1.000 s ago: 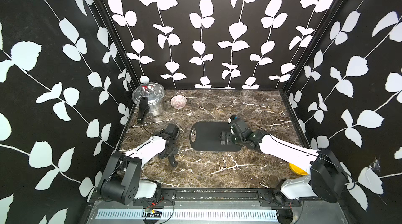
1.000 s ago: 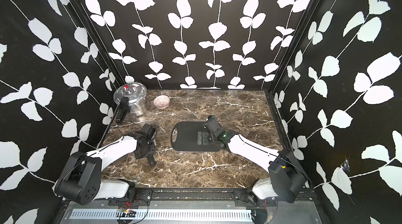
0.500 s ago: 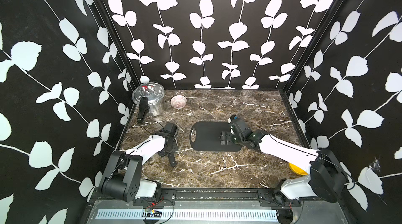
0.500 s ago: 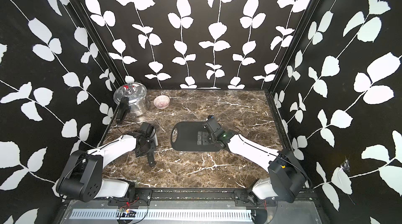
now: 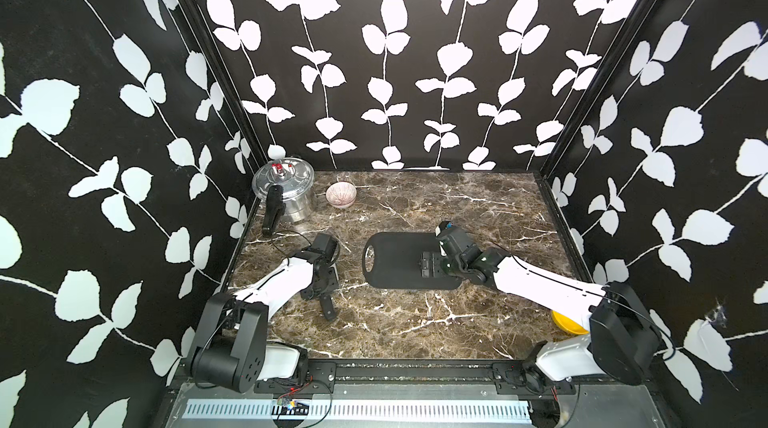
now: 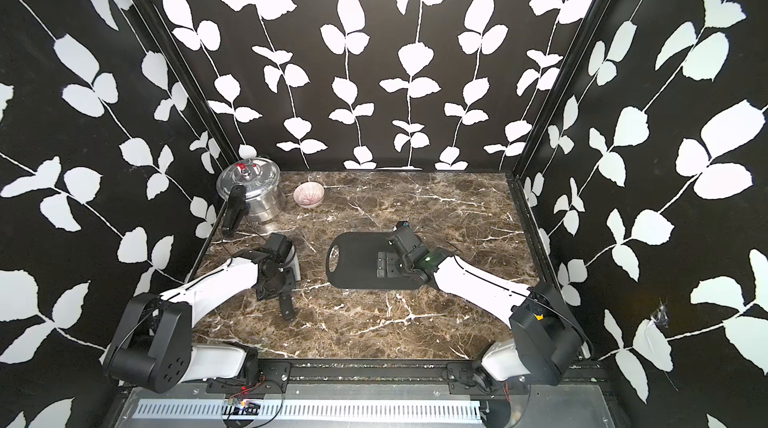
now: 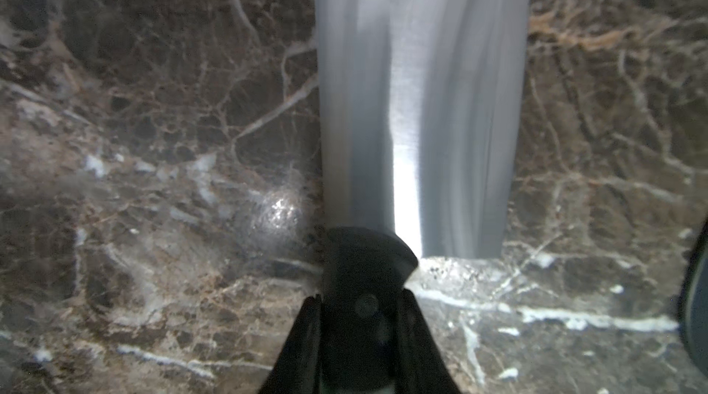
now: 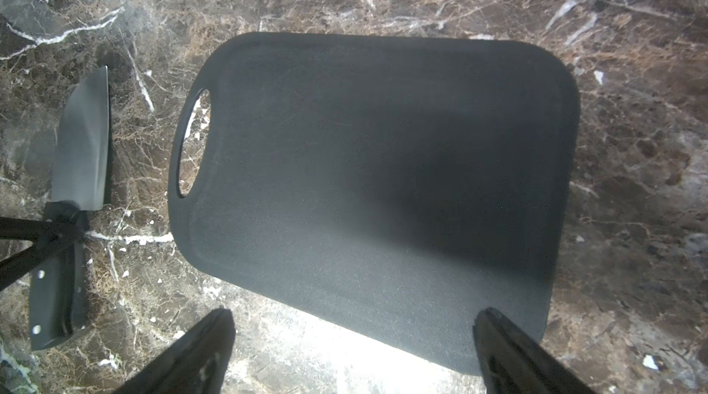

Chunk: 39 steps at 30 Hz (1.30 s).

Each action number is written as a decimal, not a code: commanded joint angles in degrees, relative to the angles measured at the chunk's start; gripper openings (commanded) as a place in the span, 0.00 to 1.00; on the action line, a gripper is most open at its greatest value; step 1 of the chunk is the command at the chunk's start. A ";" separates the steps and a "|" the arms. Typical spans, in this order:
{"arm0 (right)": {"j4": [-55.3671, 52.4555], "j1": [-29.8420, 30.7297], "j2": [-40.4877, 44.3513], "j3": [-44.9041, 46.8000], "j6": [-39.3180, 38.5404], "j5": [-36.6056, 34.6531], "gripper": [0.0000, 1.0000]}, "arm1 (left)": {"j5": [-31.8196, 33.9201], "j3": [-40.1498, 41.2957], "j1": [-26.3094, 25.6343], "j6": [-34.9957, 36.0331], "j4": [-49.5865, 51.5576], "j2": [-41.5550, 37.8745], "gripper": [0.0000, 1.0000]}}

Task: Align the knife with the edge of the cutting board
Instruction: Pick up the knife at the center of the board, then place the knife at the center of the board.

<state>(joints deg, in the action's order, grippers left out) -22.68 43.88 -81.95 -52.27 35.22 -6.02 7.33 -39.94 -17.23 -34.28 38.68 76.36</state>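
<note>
Low at the left, the left arm (image 5: 282, 285) stretches forward, its left gripper (image 7: 364, 308) clamped on the handle of the one knife (image 7: 421, 85). The knife lies flat, blade toward the back wall, beside the hole end of the one cutting board (image 8: 364, 181). Above the board the right gripper (image 8: 352, 331) hovers, jaws wide apart.

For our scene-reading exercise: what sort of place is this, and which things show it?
Probably a robot test booth staged as a kitchen counter: two white robot arms reach over a marble-look tabletop walled by leaf-print panels, with a steel pot, cutting board and knife.
</note>
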 commanded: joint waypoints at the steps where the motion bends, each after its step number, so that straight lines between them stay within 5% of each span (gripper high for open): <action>1: 1.56 0.45 -0.32 -1.54 0.37 -0.26 0.99 | -0.06 -2.40 -1.02 -0.47 3.09 -2.59 0.23; 17: 0.81 0.38 3.77 2.24 1.94 -3.33 0.99 | 0.98 -8.82 -11.42 -6.80 3.67 -0.99 0.23; 39: 0.22 0.36 5.29 2.94 2.22 -3.89 0.99 | -4.08 -5.66 -11.69 -0.95 -0.74 11.24 0.32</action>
<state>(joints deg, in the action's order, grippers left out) -22.81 43.88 -78.28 -50.22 36.99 -8.97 4.27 -45.04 -28.80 -37.82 37.17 86.17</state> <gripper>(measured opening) 0.994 0.317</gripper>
